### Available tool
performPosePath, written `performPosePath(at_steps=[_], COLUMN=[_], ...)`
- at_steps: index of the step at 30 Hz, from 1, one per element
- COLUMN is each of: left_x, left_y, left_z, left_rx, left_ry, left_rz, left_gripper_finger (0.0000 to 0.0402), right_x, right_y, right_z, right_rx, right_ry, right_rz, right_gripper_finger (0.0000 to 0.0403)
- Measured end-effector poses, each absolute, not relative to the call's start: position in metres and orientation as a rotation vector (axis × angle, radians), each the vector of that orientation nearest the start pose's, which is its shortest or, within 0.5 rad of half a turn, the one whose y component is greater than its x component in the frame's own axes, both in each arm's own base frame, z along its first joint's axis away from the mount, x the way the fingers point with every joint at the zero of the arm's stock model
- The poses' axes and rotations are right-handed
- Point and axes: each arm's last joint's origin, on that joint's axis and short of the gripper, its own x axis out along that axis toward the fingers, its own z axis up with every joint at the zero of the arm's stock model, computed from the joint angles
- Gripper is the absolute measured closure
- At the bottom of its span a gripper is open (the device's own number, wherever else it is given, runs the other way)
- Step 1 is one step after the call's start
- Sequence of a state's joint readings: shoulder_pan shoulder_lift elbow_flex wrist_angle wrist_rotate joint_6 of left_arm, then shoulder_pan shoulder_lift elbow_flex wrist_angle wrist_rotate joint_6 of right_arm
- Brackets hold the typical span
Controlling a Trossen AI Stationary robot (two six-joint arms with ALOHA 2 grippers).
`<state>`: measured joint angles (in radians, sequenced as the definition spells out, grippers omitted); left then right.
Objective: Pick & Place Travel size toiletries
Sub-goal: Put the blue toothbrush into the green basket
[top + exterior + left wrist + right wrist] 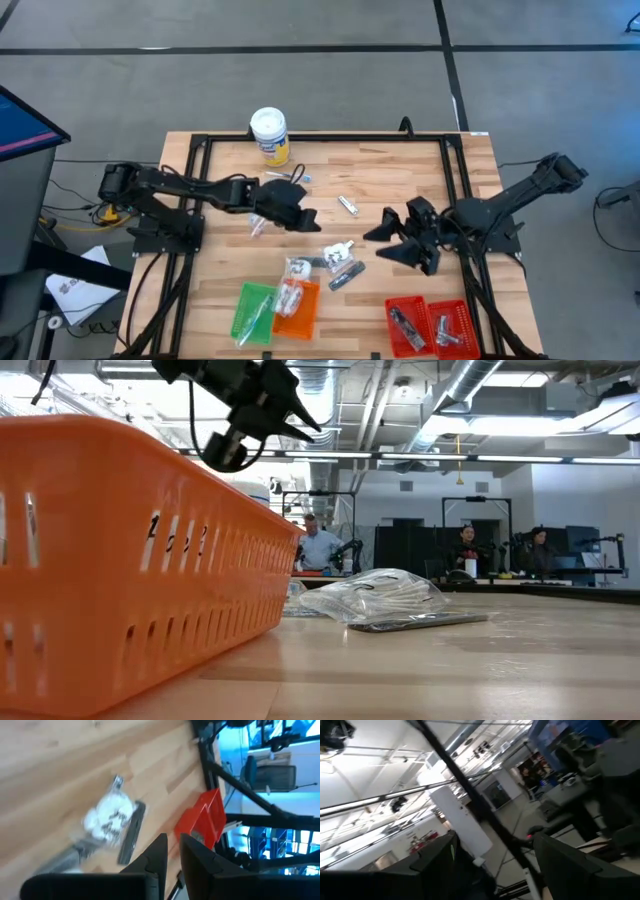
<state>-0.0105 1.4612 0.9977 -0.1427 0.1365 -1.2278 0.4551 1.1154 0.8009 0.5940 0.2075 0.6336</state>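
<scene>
Left pincer (pixel 312 215) hung just short of the loose toiletries at mid-bench.

Its fingers stood nearly together, empty. The white packet (pixel 340 250) and dark tube (pixel 347 276) lay just ahead toward the bench's (pixel 400 170) near edge, tube slanting. The right pincer (pixel 385 240), fingers spread, was moving high above the bench.

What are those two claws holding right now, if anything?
Nothing, as far as the views show. The left claw is nearly shut with an empty gap between its fingers; the right claw stands open, also empty.
</scene>
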Motion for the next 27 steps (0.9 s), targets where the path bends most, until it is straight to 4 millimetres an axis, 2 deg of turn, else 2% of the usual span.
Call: performPosePath(at_steps=[8,13,16,20,23,27], left_x=[0.319,0.306,0.289,0.264,0.249,0.24], left_y=[0.029,0.058,0.073,0.091,0.097,0.099], left_z=[0.261,0.267,0.265,0.253,0.245,0.24], left_rx=[-1.09,-0.98,-0.913,-0.854,-0.843,-0.788], left_ry=[0.507,0.481,0.561,0.744,0.887,0.984], left_rz=[0.238,0.316,0.418,0.582,0.64,0.643], left_gripper_finger=[0.0358,0.0374,0.0395,0.0398,0.0398,0.0398], right_x=[0.244,0.251,0.251,0.249,0.248,0.246], right_y=[0.058,0.017,-0.007,-0.032,-0.043,-0.053], right_z=[0.334,0.335,0.336,0.335,0.335,0.335], right_rx=[0.839,0.851,0.848,0.88,0.892,0.884], right_ry=[-0.092,-0.138,-0.172,-0.196,-0.208,-0.224], right_rz=[0.099,0.028,-0.019,-0.073,-0.095,-0.131], right_gripper_finger=[0.0143,0.0143,0.0143,0.0143,0.0143,0.0143])
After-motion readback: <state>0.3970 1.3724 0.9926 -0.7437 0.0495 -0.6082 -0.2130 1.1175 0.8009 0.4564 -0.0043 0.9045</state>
